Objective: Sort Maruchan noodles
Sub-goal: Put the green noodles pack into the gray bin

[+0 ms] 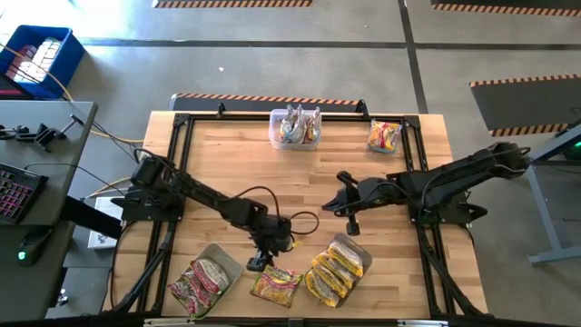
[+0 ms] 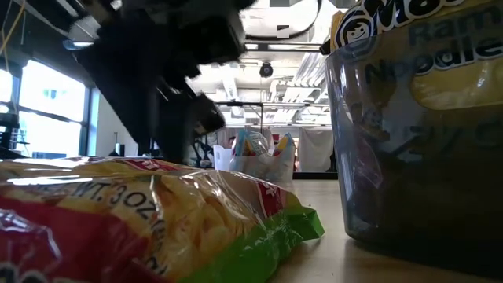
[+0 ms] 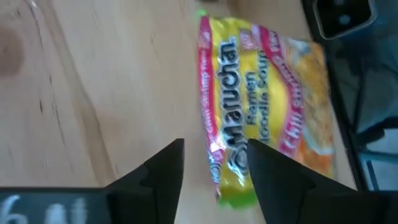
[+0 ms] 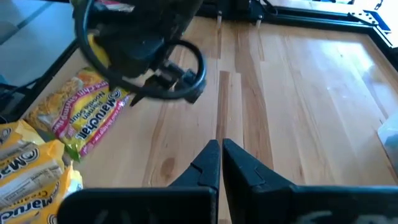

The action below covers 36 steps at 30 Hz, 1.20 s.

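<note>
On the light wooden slatted counter (image 1: 236,159), the left claw (image 1: 260,262) is being held low near the near edge, just above and to the left of a loose yellow crinkly Maruchan noodle packet with a red and green border (image 1: 276,284), which is lying flat on the wood. In the left wrist view that packet (image 3: 264,112) is being seen just beyond the two dark fingers (image 3: 163,171), which are parted with nothing between them. To the left of the loose packet, a clear plastic tub of pink-red and greenish packets (image 1: 204,280) is sitting at the near left, and to its right a second clear plastic tub of yellow-orange packets (image 1: 338,268) is sitting tilted. At the far edge, a third clear tub holding silvery packets (image 1: 295,126) is standing in the middle, with a single red and yellow packet (image 1: 384,135) lying to its right. The right claw (image 1: 350,226) is being held over bare wood right of centre, its fingers (image 4: 208,165) pressed together and gripping nothing.
</note>
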Each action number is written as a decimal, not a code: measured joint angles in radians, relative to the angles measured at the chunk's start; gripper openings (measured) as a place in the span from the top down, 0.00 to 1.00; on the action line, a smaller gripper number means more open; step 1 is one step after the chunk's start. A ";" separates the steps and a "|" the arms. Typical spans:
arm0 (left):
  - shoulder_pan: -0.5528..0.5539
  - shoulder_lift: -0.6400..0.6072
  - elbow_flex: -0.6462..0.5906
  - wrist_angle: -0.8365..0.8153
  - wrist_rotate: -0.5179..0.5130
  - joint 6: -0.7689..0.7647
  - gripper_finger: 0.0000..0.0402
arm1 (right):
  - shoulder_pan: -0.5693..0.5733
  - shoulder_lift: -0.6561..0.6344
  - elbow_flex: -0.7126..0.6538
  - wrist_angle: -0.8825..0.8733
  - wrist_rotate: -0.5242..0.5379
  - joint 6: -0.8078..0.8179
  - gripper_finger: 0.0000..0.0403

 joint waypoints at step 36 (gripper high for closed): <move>-0.032 0.093 0.000 0.103 0.090 0.059 0.99 | 0.000 0.000 0.000 0.006 -0.003 -0.003 1.00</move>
